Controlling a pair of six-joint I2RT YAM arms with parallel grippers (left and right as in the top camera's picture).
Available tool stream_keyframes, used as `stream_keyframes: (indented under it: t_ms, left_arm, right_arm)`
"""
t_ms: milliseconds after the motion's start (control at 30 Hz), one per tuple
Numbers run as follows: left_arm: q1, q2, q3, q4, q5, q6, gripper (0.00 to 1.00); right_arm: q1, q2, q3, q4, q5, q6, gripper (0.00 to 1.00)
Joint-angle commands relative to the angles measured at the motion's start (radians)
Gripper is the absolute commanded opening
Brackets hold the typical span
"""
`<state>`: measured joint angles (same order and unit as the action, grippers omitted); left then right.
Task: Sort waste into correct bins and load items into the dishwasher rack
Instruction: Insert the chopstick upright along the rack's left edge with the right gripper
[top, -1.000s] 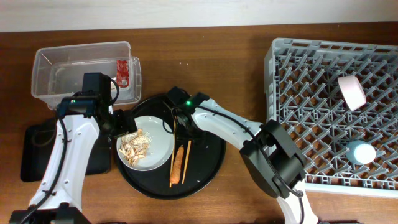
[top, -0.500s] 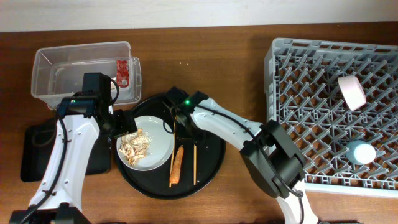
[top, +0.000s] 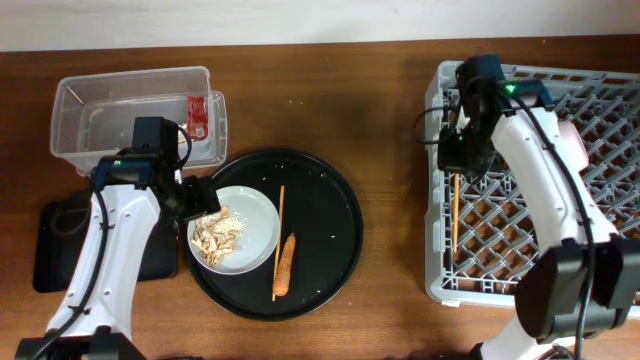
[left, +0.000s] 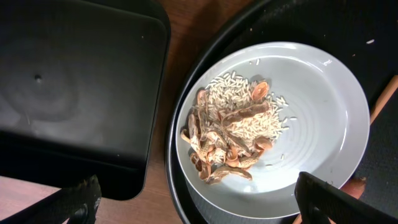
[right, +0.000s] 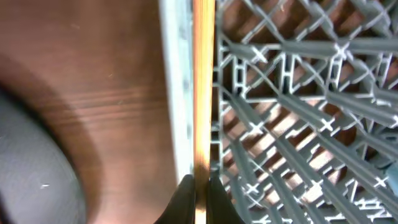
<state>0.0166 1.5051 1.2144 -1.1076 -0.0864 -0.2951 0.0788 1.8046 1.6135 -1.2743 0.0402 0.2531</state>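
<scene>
Upper left, clear tub (top: 90, 120): stands on the counter (top: 380, 100); a red wrapper (top: 197, 115) lies inside it, at the right end.
Lower left, black rectangular tray (top: 60, 255): lies below the tub, partly under the left arm, its right edge close beside the rim of the round tray.
Centre, round black tray (top: 325, 225): carries the plate, the carrot and one loose chopstick.
Plate (top: 255, 215): pale and round, on the left half of the round tray; food scraps (top: 215, 237), rice grains mixed with brown pieces, are heaped on its left side.
Carrot (top: 284, 267): orange, lying on the round tray just beside the plate's lower right rim.
Loose chopstick (top: 278, 240): lies top to bottom in the frame along the plate's right rim, its lower end beside the carrot.
Right side, dishwasher rack (top: 500, 250): grey, with rows of prongs; the held chopstick (top: 454, 215) runs just inside its left wall.
Left end effector (left: 199, 190): hovers over the plate, fingers spread wide, nothing in them.
Right end effector (right: 200, 193): over the rack's upper left part, fingers pinched tight on the held chopstick.
</scene>
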Motion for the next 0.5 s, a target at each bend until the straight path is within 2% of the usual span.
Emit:
stream_keyframes:
  t_ms: [0, 67, 100, 133, 167, 300, 400, 467]
  left_arm:
    - [0.006, -0.019, 0.002, 0.000, -0.008, -0.006, 0.99]
    - [0.006, -0.019, 0.002, 0.000, -0.008, -0.006, 0.99]
    - [0.006, -0.019, 0.002, 0.000, -0.008, -0.006, 0.99]
    - [0.006, -0.019, 0.002, 0.000, -0.008, -0.006, 0.99]
    - [0.006, -0.019, 0.002, 0.000, -0.008, -0.006, 0.99]
    - [0.006, -0.019, 0.002, 0.000, -0.008, -0.006, 0.99]
    - [0.006, -0.019, 0.002, 0.000, -0.008, -0.006, 0.99]
    - [0.005, -0.019, 0.002, -0.001, 0.042, -0.005, 0.99]
  right_arm:
    - [-0.035, 0.007, -0.089, 0.061, 0.021, -0.030, 0.04]
    - [-0.034, 0.007, -0.131, 0.087, 0.021, -0.037, 0.05]
    - [-0.034, 0.008, -0.151, 0.105, 0.021, -0.037, 0.09]
    - [-0.034, 0.009, -0.161, 0.122, 0.021, -0.037, 0.25]
    - [-0.034, 0.008, -0.160, 0.128, 0.021, -0.037, 0.36]
    - [-0.033, -0.026, -0.095, 0.063, 0.014, -0.035, 0.41]
    - [-0.010, -0.108, -0.016, 0.024, -0.082, -0.035, 0.44]
    - [0.024, -0.161, -0.011, 0.016, -0.142, -0.029, 0.48]
